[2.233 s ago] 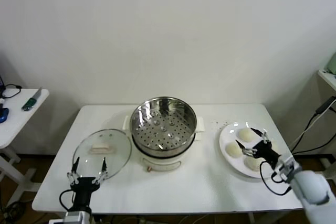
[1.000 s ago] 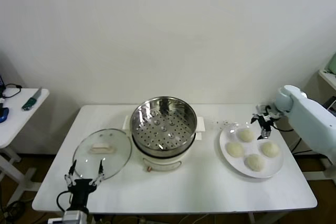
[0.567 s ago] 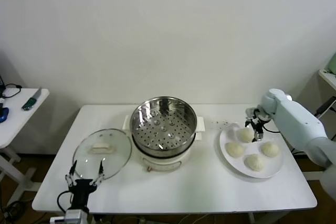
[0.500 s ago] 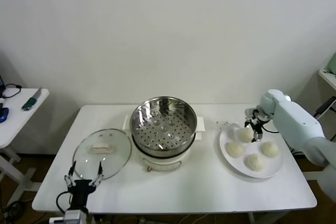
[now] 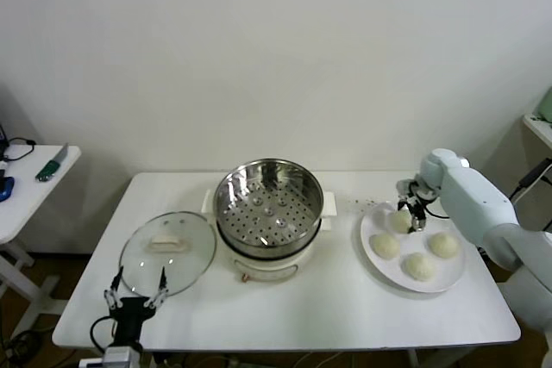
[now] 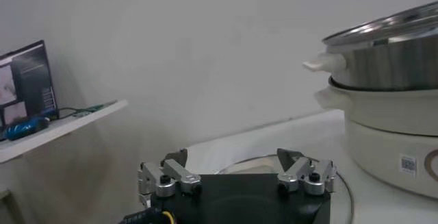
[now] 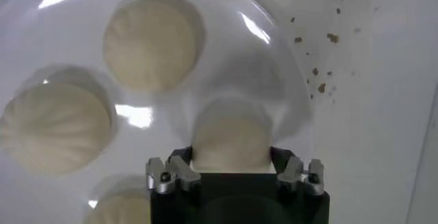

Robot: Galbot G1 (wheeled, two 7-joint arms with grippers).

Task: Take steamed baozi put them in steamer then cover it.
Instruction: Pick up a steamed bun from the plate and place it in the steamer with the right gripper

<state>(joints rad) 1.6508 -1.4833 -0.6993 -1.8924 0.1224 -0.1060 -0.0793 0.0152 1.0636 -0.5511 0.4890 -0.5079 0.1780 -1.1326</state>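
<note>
Several cream-white steamed baozi lie on a white plate [image 5: 368, 232] at the table's right. My right gripper [image 5: 410, 211] is down at the plate's far side, its fingers pressed against both sides of one baozi [image 7: 229, 140] that rests on the plate. Three more baozi [image 5: 384, 246] [image 5: 443, 245] [image 5: 418, 266] lie nearer me. The shiny steamer [image 5: 268, 204] stands uncovered at the table's middle with nothing in it. The glass cover [image 5: 167, 247] lies flat to its left. My left gripper [image 5: 136, 286] hangs open at the front edge, just before the cover.
Dark crumbs [image 7: 321, 37] are scattered on the table beyond the plate. A small white side table [image 5: 34, 178] with tools stands at the far left. The steamer's white base [image 6: 383, 143] rises beside the left gripper [image 6: 233, 155].
My right gripper slid a little left along the plate's far side, settled around the far baozi and narrowed onto it. The left arm sank slightly at the front edge.
</note>
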